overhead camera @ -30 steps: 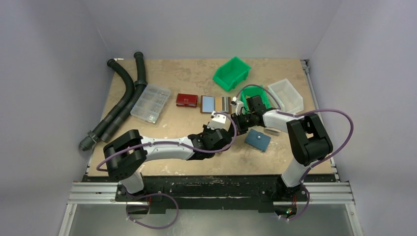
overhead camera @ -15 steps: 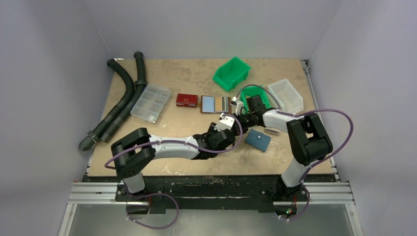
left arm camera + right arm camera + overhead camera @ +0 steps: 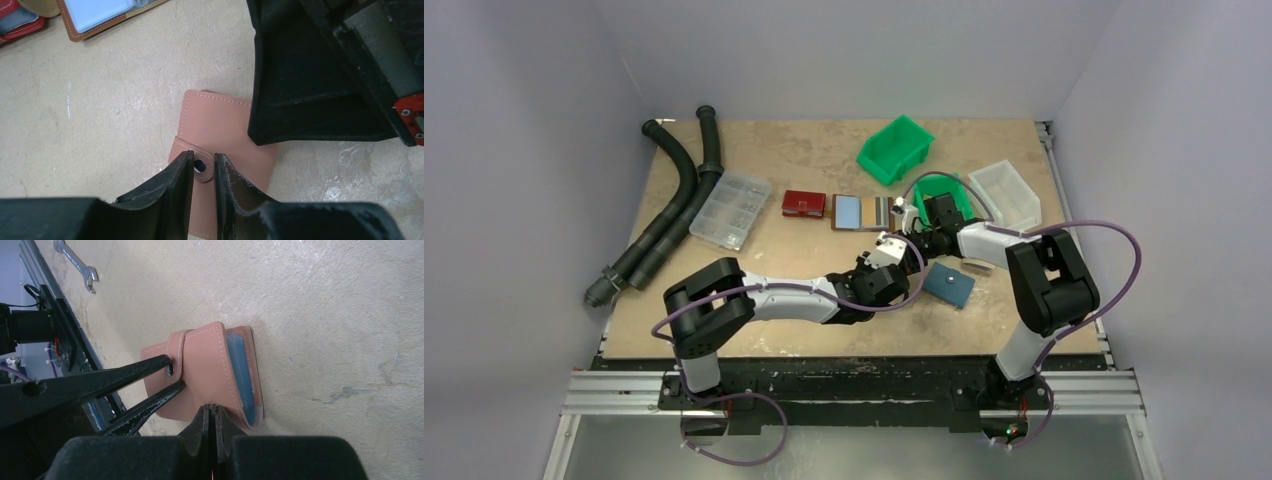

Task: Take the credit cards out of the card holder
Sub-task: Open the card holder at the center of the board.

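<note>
A tan leather card holder (image 3: 220,125) lies on the table and also shows in the right wrist view (image 3: 205,370). The edges of blue credit cards (image 3: 245,375) show in its open side. My left gripper (image 3: 204,159) has its fingers closed in on both sides of the holder's snap strap (image 3: 202,166). My right gripper (image 3: 210,410) is shut, with its tips against the holder's edge. Its black body (image 3: 310,90) covers the holder's right part. In the top view both grippers (image 3: 912,255) meet and hide the holder.
An open brown wallet (image 3: 862,212) with a light blue card and a red wallet (image 3: 804,204) lie behind. A blue square pouch (image 3: 949,285) lies to the right. Green bins (image 3: 894,148), a clear bin (image 3: 1006,193), an organiser box (image 3: 730,209) and black hoses (image 3: 674,200) stand further off.
My left arm has reached further right, bringing its gripper onto the card holder's strap. The right arm has stayed in place.
</note>
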Action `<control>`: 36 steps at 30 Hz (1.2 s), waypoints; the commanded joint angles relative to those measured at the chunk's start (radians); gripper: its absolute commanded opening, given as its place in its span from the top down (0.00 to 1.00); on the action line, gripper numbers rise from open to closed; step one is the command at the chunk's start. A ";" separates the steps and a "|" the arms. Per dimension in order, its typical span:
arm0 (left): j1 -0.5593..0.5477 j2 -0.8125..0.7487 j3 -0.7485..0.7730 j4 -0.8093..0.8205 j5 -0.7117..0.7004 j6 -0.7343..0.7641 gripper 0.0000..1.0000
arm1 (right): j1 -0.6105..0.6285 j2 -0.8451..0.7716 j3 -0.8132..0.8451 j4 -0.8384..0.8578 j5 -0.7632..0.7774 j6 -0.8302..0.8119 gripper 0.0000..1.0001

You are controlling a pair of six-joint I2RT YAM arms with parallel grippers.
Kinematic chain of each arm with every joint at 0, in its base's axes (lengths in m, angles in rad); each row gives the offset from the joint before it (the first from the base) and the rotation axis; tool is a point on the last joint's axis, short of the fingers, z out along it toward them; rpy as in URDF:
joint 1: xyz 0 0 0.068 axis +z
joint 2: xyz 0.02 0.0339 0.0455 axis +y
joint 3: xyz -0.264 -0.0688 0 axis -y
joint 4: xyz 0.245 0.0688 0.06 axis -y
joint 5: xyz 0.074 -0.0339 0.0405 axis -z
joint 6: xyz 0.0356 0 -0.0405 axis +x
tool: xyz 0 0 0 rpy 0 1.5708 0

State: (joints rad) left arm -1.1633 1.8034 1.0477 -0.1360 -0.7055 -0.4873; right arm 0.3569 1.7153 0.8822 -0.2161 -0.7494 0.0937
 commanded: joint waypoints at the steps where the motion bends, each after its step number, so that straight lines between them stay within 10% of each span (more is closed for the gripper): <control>1: 0.002 0.008 0.009 -0.039 -0.071 0.006 0.79 | 0.007 0.026 0.015 -0.016 0.066 -0.023 1.00; 6: 0.005 0.018 0.002 -0.051 -0.105 0.009 1.00 | 0.006 0.027 0.015 -0.018 0.070 -0.025 1.00; 21: 0.058 -0.080 -0.078 -0.039 -0.177 0.012 1.00 | 0.005 0.030 0.020 -0.029 0.077 -0.031 1.00; 36: 0.059 -0.211 -0.177 0.108 0.153 -0.071 1.00 | 0.008 -0.055 0.028 -0.046 -0.258 -0.126 1.00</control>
State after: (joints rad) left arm -1.0996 1.6489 0.8925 -0.1131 -0.6640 -0.5064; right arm 0.3618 1.6428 0.8852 -0.2504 -0.9295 0.0055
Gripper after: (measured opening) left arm 0.024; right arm 0.031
